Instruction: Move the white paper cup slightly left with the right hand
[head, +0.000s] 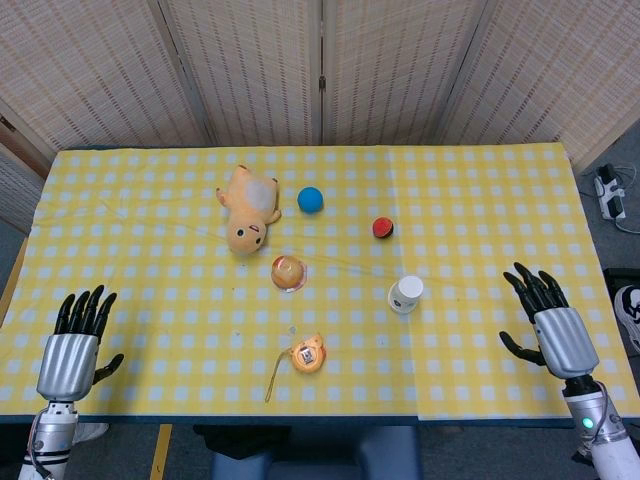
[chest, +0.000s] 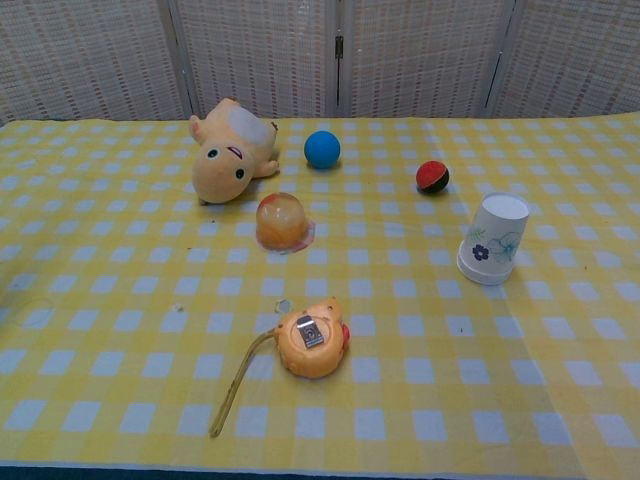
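The white paper cup (head: 405, 294) stands upside down on the yellow checked tablecloth, right of centre; in the chest view the cup (chest: 492, 239) shows a blue flower print. My right hand (head: 549, 318) hovers near the table's front right, well to the right of the cup, with fingers spread and nothing in it. My left hand (head: 78, 336) is at the front left corner, fingers also spread and holding nothing. Neither hand appears in the chest view.
A plush toy (head: 247, 208), a blue ball (head: 310, 199) and a red-black ball (head: 382, 228) lie behind the cup. An orange jelly cup (head: 288, 272) sits left of it, and an orange tape measure (head: 307, 355) near the front edge.
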